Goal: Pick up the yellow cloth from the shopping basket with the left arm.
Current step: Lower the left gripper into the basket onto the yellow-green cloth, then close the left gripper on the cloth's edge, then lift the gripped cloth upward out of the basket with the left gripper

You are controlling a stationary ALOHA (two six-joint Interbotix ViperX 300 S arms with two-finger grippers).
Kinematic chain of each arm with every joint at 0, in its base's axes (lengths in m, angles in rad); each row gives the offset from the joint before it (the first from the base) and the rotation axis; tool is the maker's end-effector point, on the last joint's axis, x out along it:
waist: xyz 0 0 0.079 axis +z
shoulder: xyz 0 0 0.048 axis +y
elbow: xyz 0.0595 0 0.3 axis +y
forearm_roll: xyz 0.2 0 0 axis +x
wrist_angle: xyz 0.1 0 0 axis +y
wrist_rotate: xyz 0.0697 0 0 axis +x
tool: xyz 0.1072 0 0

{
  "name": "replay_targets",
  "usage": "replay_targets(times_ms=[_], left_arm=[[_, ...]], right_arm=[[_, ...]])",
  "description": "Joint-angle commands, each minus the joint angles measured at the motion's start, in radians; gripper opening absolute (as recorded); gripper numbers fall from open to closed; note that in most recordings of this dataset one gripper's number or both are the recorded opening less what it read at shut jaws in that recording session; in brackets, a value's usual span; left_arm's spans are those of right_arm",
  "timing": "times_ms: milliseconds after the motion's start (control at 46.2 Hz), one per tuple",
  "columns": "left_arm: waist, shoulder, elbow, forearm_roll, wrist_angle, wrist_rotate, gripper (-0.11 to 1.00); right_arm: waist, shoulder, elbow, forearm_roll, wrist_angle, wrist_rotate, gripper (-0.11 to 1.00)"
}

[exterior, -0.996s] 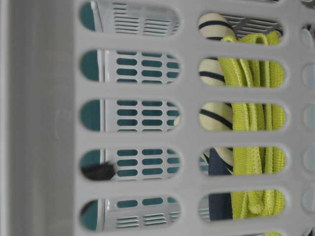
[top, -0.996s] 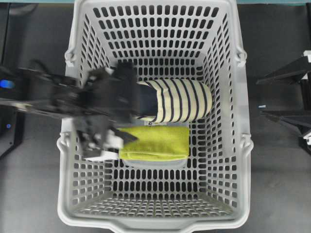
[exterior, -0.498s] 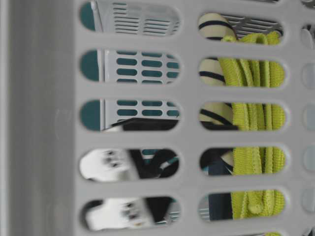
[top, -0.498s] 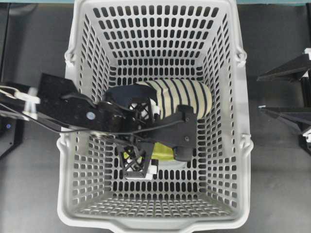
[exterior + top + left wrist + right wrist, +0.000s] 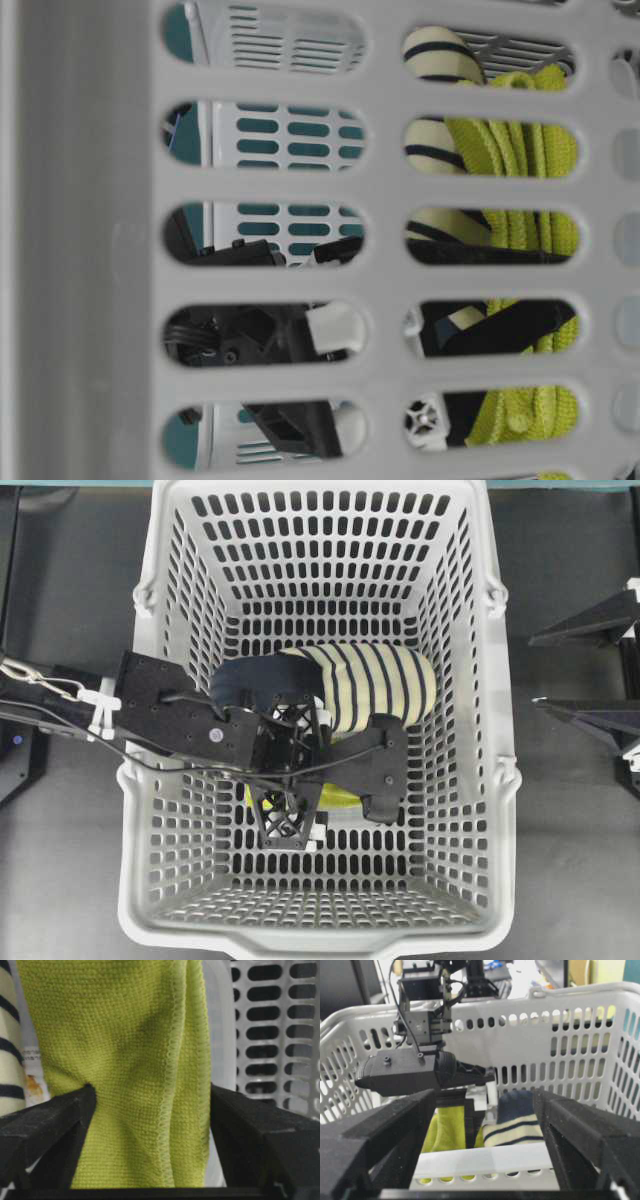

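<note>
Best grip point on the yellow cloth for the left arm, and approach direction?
Pinch the yellow cloth across its narrow width, straight down from above: it lies flat in the shopping basket beside the slipper. The left gripper straddles it, fingers at both long edges.

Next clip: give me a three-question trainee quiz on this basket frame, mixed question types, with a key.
1. True or false: the left gripper is down inside the shopping basket, over the yellow cloth.
2. What lies beside the yellow cloth? A) a striped slipper B) a red mug C) a glass bottle
3. Fill in: in the left wrist view, the cloth sits ______ the two black fingers.

Key
1. True.
2. A. It is cream with navy stripes.
3. Between. One finger touches the cloth's edge, but a closed grip is not clear. The right gripper waits open outside the basket.
</note>
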Motion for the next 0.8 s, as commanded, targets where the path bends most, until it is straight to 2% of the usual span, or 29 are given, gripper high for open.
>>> replay_targets(times_ms=[0, 108, 346, 519, 779], left_arm=[[0.002, -0.005, 0.005, 0.003, -0.003, -0.002, 0.82], [0.000, -0.006, 0.009, 0.003, -0.005, 0.005, 0.69], [-0.003, -0.029, -0.006, 0.003, 0.002, 0.014, 0.13], [-0.003, -0.091, -0.084, 0.003, 0.051, 0.017, 0.11], [-0.003, -0.192, -0.341, 0.003, 0.267, 0.020, 0.11]], right_arm=[[-0.002, 0.005, -0.014, 0.003, -0.006, -0.002, 0.75], [-0.002, 0.005, -0.012, 0.003, -0.006, 0.000, 0.75], [-0.002, 0.003, -0.012, 0.003, -0.012, 0.000, 0.75], [-0.002, -0.008, -0.012, 0.003, -0.012, 0.000, 0.75], [-0.002, -0.025, -0.011, 0.003, -0.005, 0.003, 0.75]])
